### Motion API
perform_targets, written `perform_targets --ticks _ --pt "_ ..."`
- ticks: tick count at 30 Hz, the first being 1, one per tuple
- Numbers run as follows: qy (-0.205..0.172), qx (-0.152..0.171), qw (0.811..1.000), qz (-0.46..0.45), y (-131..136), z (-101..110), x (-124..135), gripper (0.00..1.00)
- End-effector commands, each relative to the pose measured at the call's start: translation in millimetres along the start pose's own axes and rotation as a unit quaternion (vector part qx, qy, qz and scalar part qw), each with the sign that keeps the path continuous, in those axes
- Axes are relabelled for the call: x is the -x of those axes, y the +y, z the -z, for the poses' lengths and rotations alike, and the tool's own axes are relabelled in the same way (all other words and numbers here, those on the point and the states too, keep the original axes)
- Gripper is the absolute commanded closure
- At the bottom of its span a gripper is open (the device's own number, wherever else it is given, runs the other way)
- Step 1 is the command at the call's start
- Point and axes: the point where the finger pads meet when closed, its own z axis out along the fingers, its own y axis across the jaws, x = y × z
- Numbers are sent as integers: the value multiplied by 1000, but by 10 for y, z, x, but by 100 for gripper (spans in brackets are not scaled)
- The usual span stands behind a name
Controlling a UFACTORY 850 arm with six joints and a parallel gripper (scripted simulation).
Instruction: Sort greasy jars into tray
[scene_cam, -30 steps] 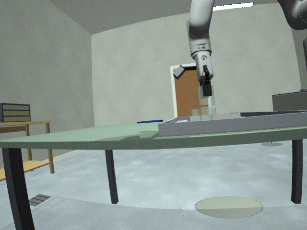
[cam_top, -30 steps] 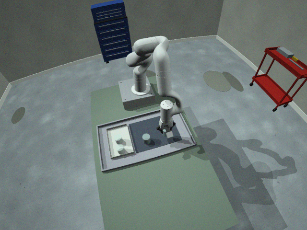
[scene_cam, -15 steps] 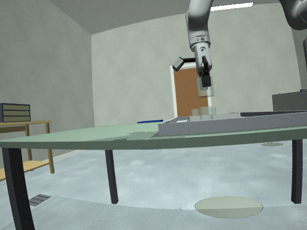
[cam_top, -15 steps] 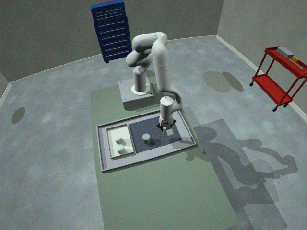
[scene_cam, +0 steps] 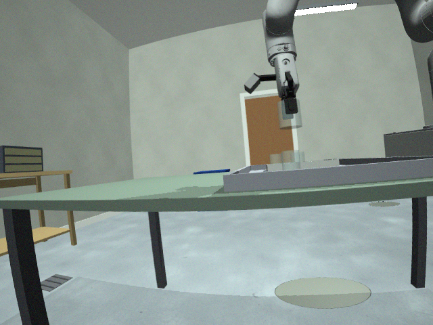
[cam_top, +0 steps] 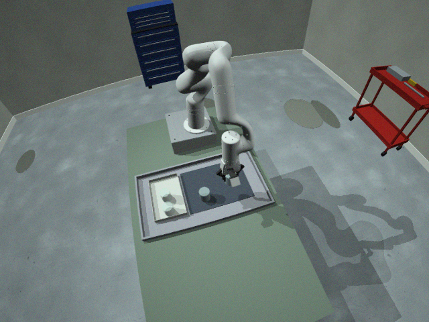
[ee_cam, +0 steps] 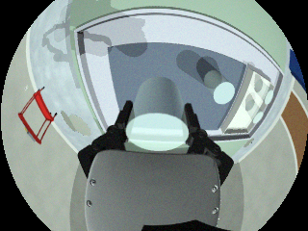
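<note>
The gripper [cam_top: 230, 176] [scene_cam: 291, 105] [ee_cam: 158, 110] grips a glass jar [cam_top: 228, 180] [scene_cam: 295, 120] [ee_cam: 157, 132] upright, with open air between it and the drying mat [cam_top: 225, 197] [ee_cam: 154, 63].

The claw [cam_top: 230, 177] [scene_cam: 291, 106] [ee_cam: 158, 110] and its jar [cam_top: 228, 180] [scene_cam: 295, 118] [ee_cam: 157, 132] have risen, seemingly straight up, above the mat [cam_top: 221, 194] [ee_cam: 159, 63].
</note>
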Motion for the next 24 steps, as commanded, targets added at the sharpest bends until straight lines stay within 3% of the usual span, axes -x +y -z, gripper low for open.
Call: perform_targets --ticks 1,24 --pt "1 0 1000 0 139 18 56 100" --pt "1 0 1000 0 772 17 350 100"
